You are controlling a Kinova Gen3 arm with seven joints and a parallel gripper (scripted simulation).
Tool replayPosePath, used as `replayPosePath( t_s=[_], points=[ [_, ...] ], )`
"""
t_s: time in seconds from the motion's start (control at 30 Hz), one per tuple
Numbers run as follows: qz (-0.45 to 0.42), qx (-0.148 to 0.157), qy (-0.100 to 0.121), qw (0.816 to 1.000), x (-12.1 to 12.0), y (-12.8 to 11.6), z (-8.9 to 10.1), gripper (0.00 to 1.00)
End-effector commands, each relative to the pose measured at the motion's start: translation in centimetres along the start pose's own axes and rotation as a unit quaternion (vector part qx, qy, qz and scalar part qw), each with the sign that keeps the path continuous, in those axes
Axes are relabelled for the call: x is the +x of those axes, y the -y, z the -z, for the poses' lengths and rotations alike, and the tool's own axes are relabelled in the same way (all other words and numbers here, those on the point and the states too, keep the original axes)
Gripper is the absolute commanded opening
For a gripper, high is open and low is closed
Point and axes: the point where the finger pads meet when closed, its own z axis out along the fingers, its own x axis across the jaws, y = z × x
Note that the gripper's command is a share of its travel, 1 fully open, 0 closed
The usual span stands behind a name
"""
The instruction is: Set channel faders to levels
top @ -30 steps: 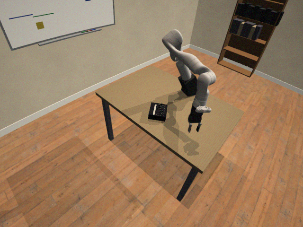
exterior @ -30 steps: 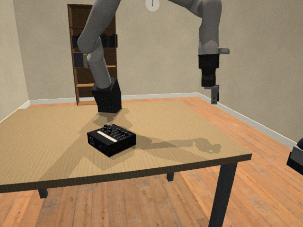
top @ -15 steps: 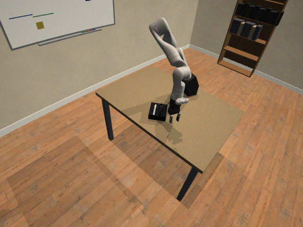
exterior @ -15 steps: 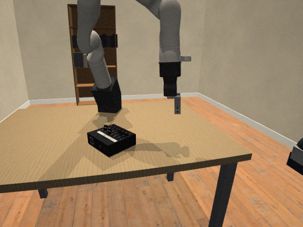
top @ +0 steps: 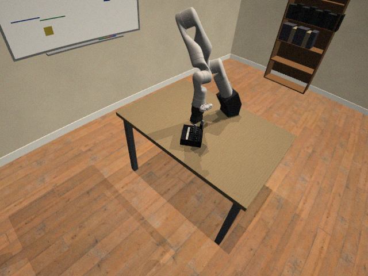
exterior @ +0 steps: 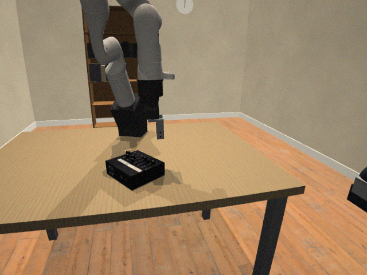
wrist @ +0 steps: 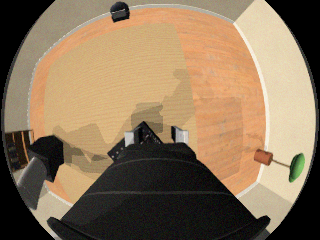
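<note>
Tan counter [exterior: 242, 165] is carrying the desk [exterior: 135, 173], lying just below the wide, empty claw [exterior: 160, 130] hovering above its far edge.

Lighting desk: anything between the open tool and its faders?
Nothing visible. The tool hangs open and empty above the lighting desk, clear of it, with only air between its fingers and the fader panel. No other loose thing shows on the table.

Top view: high, far, looking down on the counter [top: 255, 154] from its corner. Exterior: low, nearer, facing the arm base at 12 o'clock. Wrist: fisheye, looking down. All share the lighting desk [exterior: 139, 174]
</note>
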Motion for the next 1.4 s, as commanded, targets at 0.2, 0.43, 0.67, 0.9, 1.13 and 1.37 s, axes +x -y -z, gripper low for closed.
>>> replayPosePath(
  t_s=[0.2,0.43,0.67,0.9,1.13,1.37],
  points=[
    [0.026,-0.004,0.004,1.000,-3.3,-6.5,0.9,1.00],
    [0.034,-0.005,0.006,0.999,-4.2,-7.4,1.0,1.00],
    [0.034,-0.005,0.006,0.999,-4.2,-7.4,1.0,1.00],
    [0.040,-0.005,0.008,0.999,-4.8,-8.1,1.0,1.00],
    [0.042,-0.005,0.009,0.999,-5.0,-8.3,1.0,1.00],
    [0.044,-0.005,0.009,0.999,-5.2,-8.5,1.0,1.00]
  ],
)
